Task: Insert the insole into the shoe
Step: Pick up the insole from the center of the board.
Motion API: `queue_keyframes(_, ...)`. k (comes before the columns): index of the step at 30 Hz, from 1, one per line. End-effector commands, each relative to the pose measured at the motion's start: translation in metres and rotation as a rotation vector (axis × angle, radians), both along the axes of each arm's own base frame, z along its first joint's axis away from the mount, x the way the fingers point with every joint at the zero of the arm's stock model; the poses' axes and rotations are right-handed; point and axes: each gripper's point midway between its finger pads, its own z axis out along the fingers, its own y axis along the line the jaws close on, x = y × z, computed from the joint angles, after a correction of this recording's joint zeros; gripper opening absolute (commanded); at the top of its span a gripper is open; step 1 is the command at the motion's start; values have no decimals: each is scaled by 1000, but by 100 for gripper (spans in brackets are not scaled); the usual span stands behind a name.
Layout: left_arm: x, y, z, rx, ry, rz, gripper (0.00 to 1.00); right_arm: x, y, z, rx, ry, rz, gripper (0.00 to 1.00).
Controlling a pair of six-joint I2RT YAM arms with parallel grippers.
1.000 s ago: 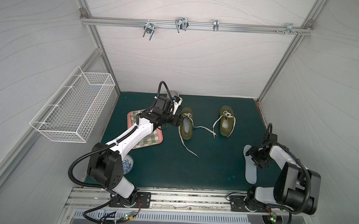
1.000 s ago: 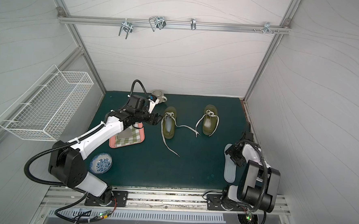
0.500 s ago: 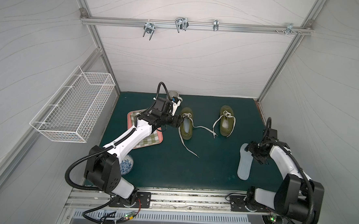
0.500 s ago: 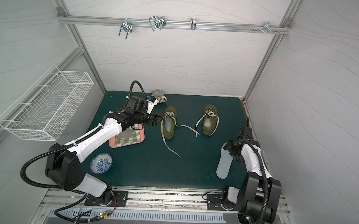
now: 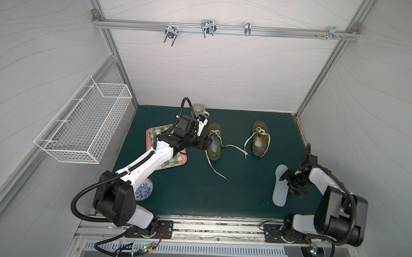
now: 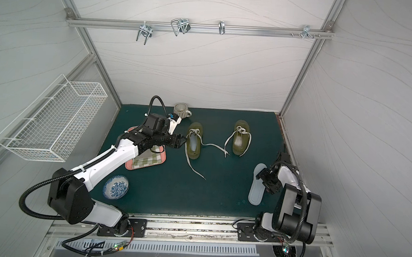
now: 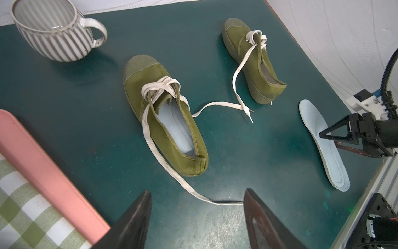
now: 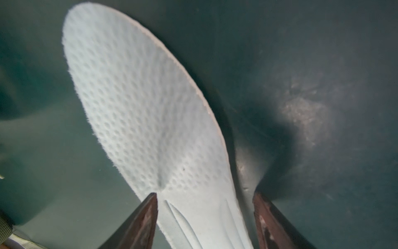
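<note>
Two olive green shoes with white laces stand on the dark green mat. The left shoe has a pale blue insole inside it. The right shoe is laced looser. A loose pale blue insole lies flat near the mat's right edge. My right gripper is open, its jaws straddling the insole's middle. My left gripper hangs open beside the left shoe, a lace end between its fingers.
A striped mug stands at the back. A pink tray with a green checked cloth lies under the left arm. A blue patterned bowl sits front left. A wire basket hangs on the left wall.
The insole has shifted left, away from the right wall. The left arm has hardly moved.
</note>
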Motion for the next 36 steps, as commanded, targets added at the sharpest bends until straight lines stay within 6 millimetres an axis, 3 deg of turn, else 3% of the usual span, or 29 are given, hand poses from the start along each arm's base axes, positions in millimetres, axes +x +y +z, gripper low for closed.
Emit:
queue_keyframes(1,-14,-1,9,-6,-19,-41,69,-1,5,-8,35,1,2,69)
queue_keyframes(10,-25,7,1,4,3,-23,69,11,10,-6,64,-34,35,35)
queue_keyframes(22,-35,3,5,-42,47,-14,68,21,16,-5,97,-71,46,0)
queue_keyframes(24,-38,1,6,-49,54,-14,67,23,21,0,77,-80,95,0)
queue_keyframes(31,-51,-6,9,-158,121,35,67,33,48,46,-71,-197,296,0)
queue_keyframes(36,-54,-14,12,-297,180,108,66,40,70,104,-97,-349,380,0)
